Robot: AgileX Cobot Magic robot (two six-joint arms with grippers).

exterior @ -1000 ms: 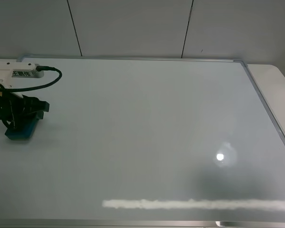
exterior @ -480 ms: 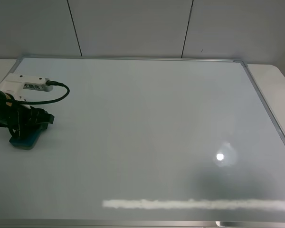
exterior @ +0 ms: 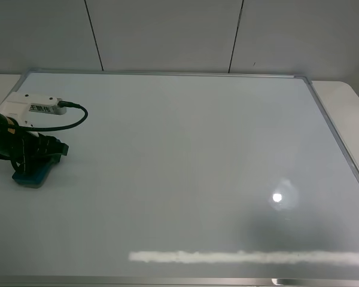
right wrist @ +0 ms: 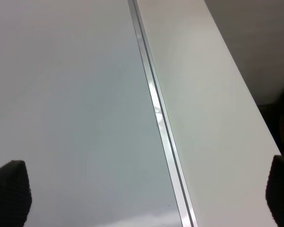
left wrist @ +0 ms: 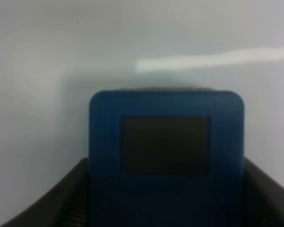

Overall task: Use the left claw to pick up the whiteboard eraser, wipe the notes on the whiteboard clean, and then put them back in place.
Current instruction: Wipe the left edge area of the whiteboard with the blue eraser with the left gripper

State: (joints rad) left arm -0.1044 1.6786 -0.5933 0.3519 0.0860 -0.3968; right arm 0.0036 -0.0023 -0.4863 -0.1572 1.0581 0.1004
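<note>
one big glossy white whiteboard point(exterior: 191, 167), rectangular with a thin silver metal frame, and we see a bright glare streak near its front edge. near the board's left edge sits one left claw point(exterior: 40, 156), matte black with a white boxy wrist module and a looping cable, jaws clamped on the one whiteboard eraser point(exterior: 31, 172). it's a teal-blue rounded block resting on the board. the right gripper point(right wrist: 142, 194) shows two ribbed black fingertips set wide apart over the board's right frame, holding nothing.
</note>
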